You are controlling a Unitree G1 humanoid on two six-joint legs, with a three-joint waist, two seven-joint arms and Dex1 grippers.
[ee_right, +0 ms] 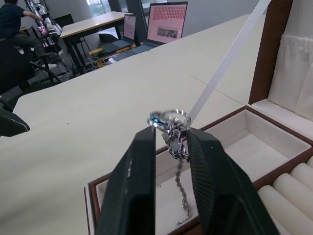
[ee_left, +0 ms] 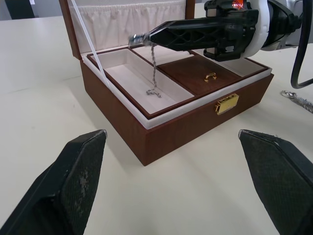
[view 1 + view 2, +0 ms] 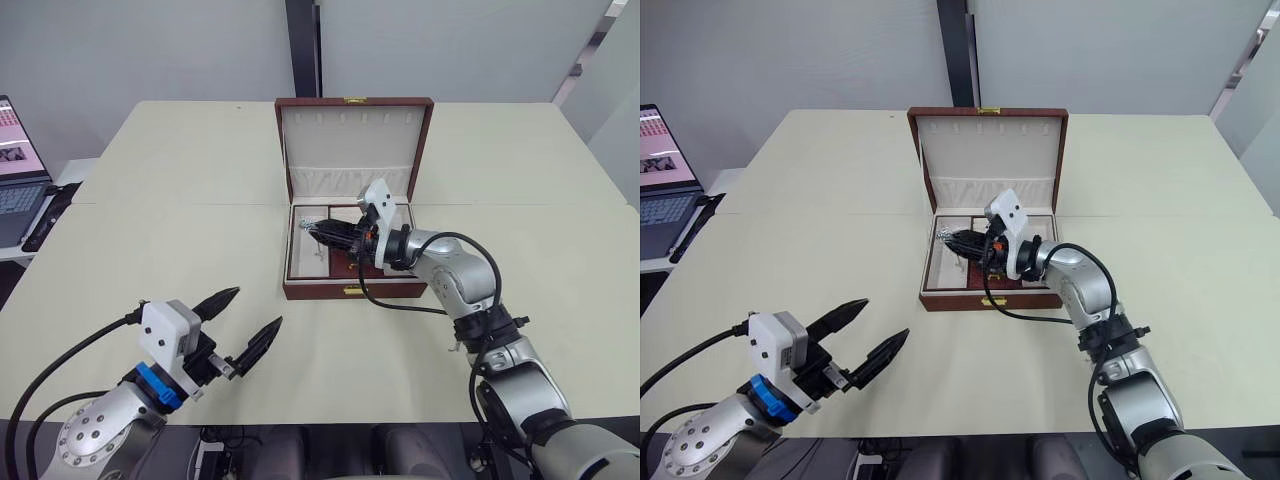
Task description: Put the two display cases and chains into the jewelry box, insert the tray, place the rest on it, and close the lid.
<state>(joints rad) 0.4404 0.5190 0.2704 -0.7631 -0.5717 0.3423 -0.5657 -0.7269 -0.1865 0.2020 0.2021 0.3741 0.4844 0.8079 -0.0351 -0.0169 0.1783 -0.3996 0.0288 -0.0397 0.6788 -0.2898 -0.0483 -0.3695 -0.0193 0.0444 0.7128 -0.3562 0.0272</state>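
My right fingers (image 1: 168, 147) are pinching a chain (image 2: 153, 73), dangling it over the jewelry box (image 3: 352, 290) tray's left compartment. Left fingers (image 3: 240, 320) spread wide, near counter (image 3: 180, 200) edge.

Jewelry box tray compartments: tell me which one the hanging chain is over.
The long white-lined compartment at the robot's left end of the brown wooden jewelry box. The silver chain, pinched by the right end effector, touches its floor; the neighbouring section has a wooden lid.
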